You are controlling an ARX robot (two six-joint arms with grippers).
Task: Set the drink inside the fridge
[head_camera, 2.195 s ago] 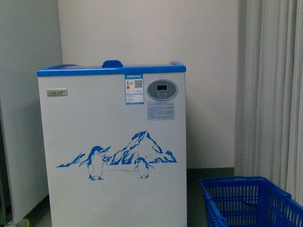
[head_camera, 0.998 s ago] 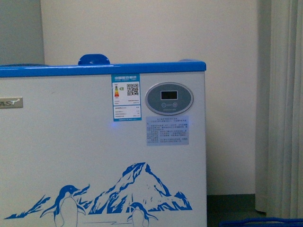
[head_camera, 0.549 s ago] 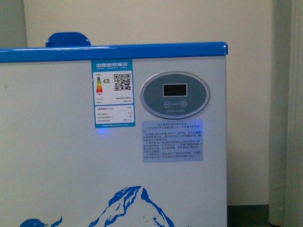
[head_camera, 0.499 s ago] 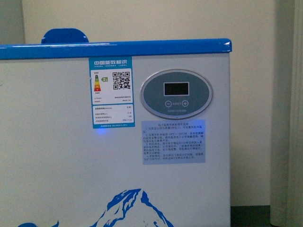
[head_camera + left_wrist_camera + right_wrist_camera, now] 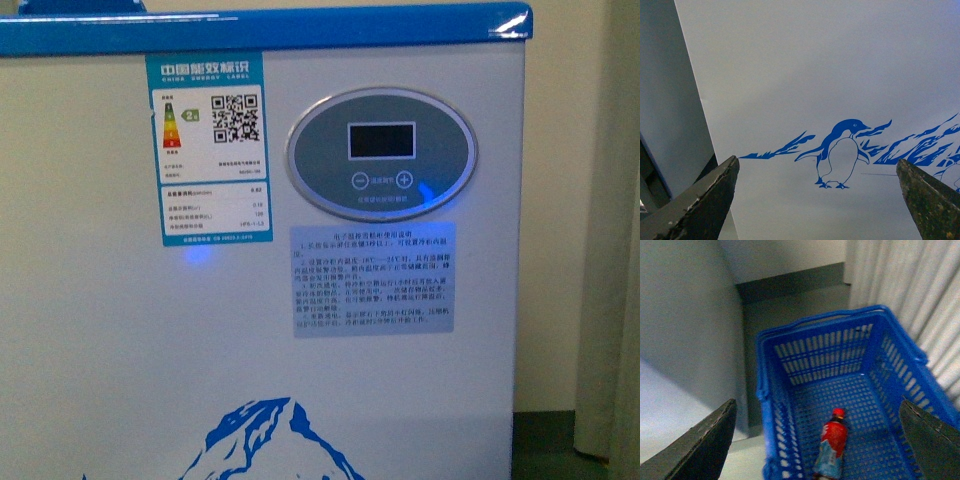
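From the front I saw only part of the fridge (image 5: 100,350): its lids were mostly out of frame, its mountain picture (image 5: 265,440) cut off. One drink (image 5: 832,442) lay on its side in the one blue shopping basket (image 5: 825,357), its base cropped. The left gripper (image 5: 816,162) and right gripper (image 5: 817,402) both gaped wide, empty.

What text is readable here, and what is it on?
"中国能效标识": header of the energy label on the fridge front.
"−" and "+": buttons on the oval control panel; its display shows nothing.
Too small to read: the energy label's fine print.
Too blurred: the instruction sticker below the panel.
Unreadable: the label of the drink in the blue basket.
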